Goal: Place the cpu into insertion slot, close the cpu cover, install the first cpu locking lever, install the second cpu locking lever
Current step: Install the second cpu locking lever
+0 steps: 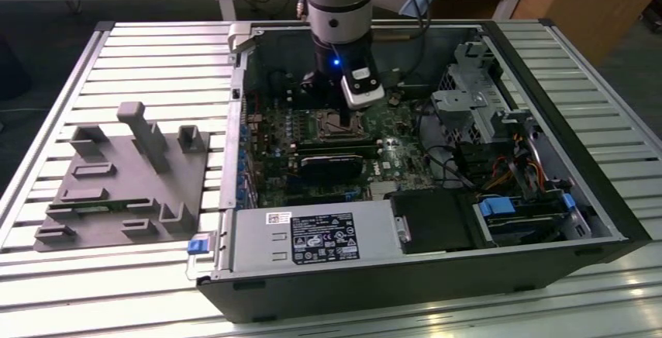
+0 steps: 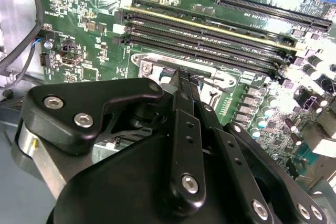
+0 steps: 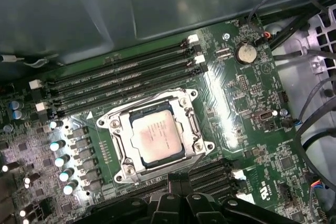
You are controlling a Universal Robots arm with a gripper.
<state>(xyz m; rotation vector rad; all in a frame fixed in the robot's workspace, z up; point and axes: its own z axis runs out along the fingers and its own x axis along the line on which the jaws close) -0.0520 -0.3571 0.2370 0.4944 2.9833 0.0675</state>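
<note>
An open computer case [image 1: 538, 229] lies on its side on a slatted metal counter [image 1: 135, 51], so that the green motherboard [image 3: 231, 103] faces up and the arm can come at it from above. The gripper [image 1: 329, 101] hangs low over the insertion slot [image 1: 333, 125], at the middle of the board. In the first wrist view the cpu [image 3: 156, 136] lies flat in the insertion slot [image 3: 191, 124], its pale metal top bare. The cpu cover [image 3: 181, 162] looks laid down around the chip, as a silvery frame with a square cut-out, though whether its levers are latched cannot be told. The dark tips of the gripper [image 3: 181, 184] stand just beside the socket's near edge. The second wrist view looks along the gripper [image 2: 181, 80] from behind: its linkage hides most of the socket, while the memory slots [image 2: 210, 40] show beyond. The jaws are pressed together, with nothing between them. A grey fixture block [image 1: 124, 175] rests on the counter, close beside the case.
</note>
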